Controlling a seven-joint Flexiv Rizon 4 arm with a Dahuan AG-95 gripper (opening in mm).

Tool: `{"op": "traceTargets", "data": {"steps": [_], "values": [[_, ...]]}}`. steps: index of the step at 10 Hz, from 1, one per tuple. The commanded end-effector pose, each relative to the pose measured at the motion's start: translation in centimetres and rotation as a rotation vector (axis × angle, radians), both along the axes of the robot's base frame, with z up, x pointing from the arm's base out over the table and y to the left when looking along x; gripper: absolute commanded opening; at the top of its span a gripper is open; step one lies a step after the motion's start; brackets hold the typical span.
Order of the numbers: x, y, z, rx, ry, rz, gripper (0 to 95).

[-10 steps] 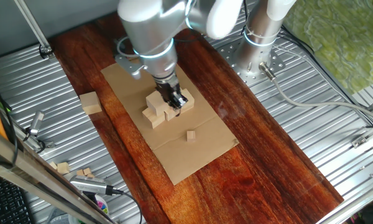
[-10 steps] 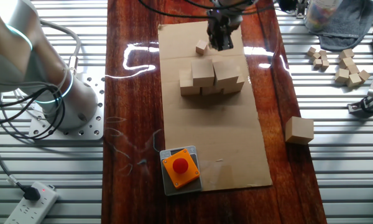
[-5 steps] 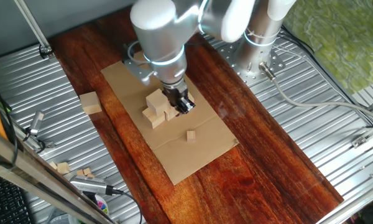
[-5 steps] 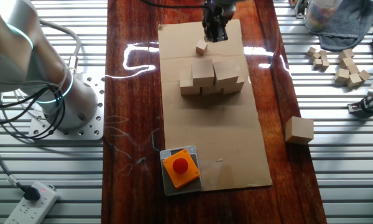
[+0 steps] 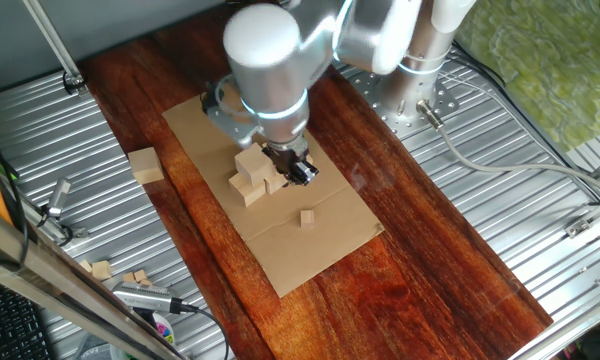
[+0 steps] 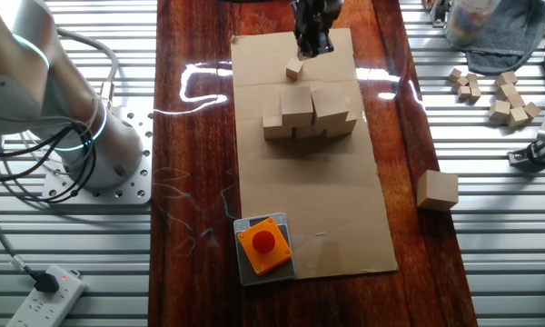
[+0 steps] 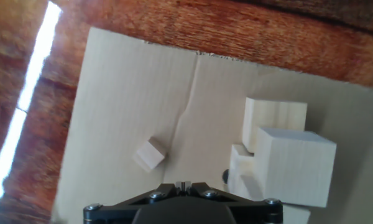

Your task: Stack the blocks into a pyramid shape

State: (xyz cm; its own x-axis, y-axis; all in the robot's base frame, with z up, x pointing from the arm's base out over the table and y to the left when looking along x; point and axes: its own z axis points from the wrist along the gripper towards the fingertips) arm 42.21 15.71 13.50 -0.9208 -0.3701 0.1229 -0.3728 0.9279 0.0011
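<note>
Hovering beside the stacked blocks (image 6: 309, 113), jaws (image 6: 312, 41) of unclear opening; no writing legible.

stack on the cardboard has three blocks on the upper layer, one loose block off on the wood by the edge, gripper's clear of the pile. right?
Not quite: the upper layer of the stack holds two blocks, not three, as the other fixed view shows. The rest stands: a loose block sits on the wood beside the cardboard, and the gripper is clear of the pile.
</note>
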Motion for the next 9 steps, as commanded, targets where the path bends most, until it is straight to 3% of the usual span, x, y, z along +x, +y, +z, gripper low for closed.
{"op": "traceTargets", "data": {"steps": [1,4,6,9], "values": [[-0.03,-0.19,0.04,-0.025,0.001,0.024,0.0],[-0.03,-0.20,0.03,-0.029,0.007,0.097,0.0],[-0.03,-0.21,0.03,-0.069,0.026,0.261,0.0],[-0.04,-0.22,0.03,-0.102,0.062,0.488,0.0]]}}
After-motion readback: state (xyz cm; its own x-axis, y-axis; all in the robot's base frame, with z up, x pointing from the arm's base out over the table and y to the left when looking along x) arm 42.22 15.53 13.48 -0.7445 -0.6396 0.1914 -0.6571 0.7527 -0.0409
